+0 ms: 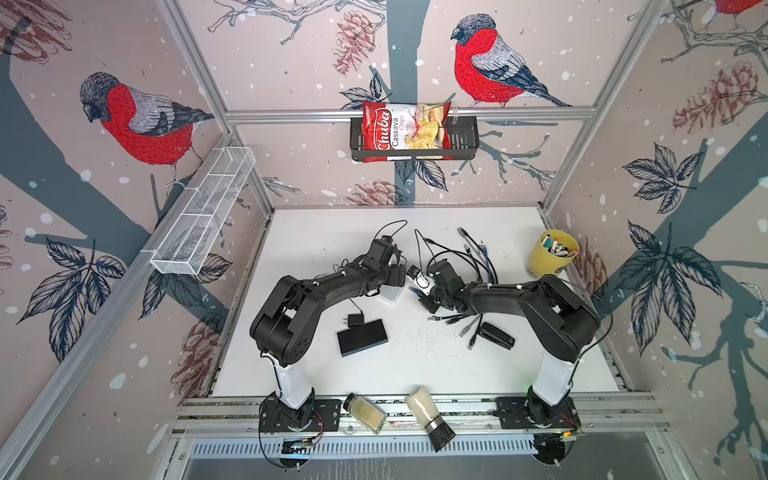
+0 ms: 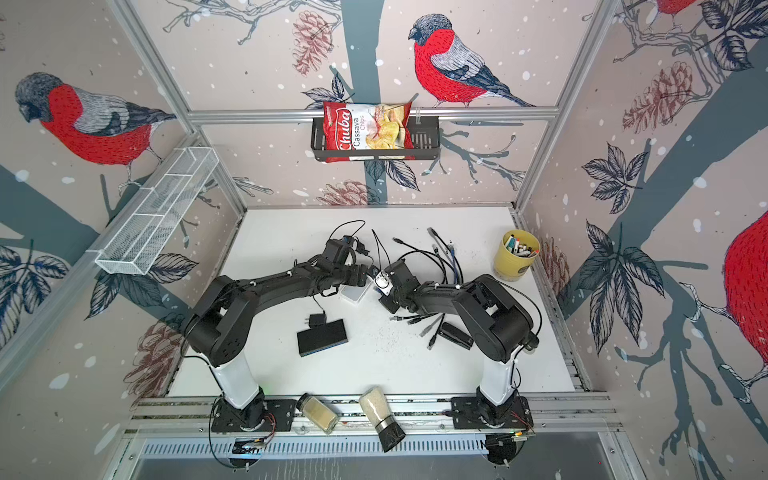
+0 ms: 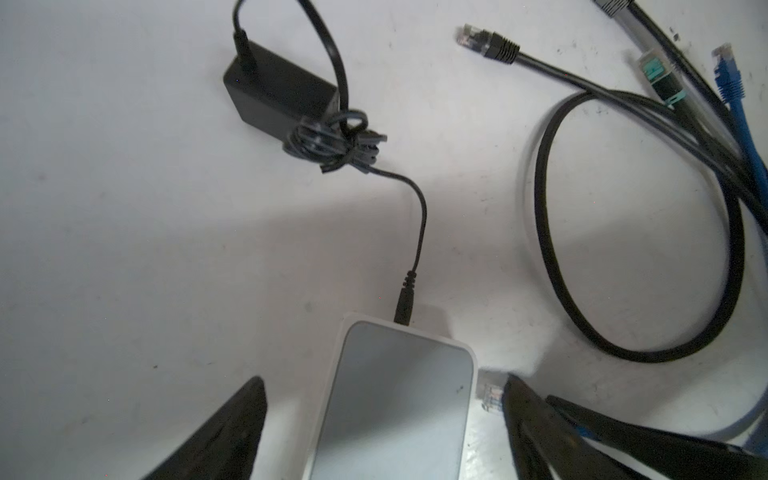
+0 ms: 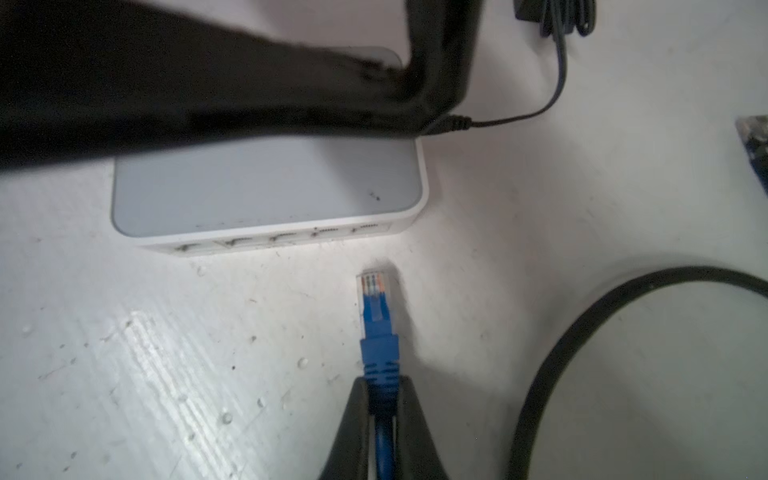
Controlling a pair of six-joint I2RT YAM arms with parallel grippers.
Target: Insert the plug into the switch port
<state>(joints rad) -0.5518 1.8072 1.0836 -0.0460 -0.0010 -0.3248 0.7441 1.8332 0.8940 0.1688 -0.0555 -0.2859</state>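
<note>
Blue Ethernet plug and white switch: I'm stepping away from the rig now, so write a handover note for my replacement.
Left gripper: open, jaws either side of the white switch, not gripping it.
Right gripper: shut on the blue boot just behind the Ethernet plug.
Done: plug gripped, facing the port row, a gap between them.
To do: steady the switch, line up, push the plug in.

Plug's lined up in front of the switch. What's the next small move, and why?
Probably close the left jaws on the switch first. They straddle it, open, with gaps on both sides, so nothing braces it. The right jaws hold the plug a short gap from the port row; pushing in now would likely slide the switch.
</note>
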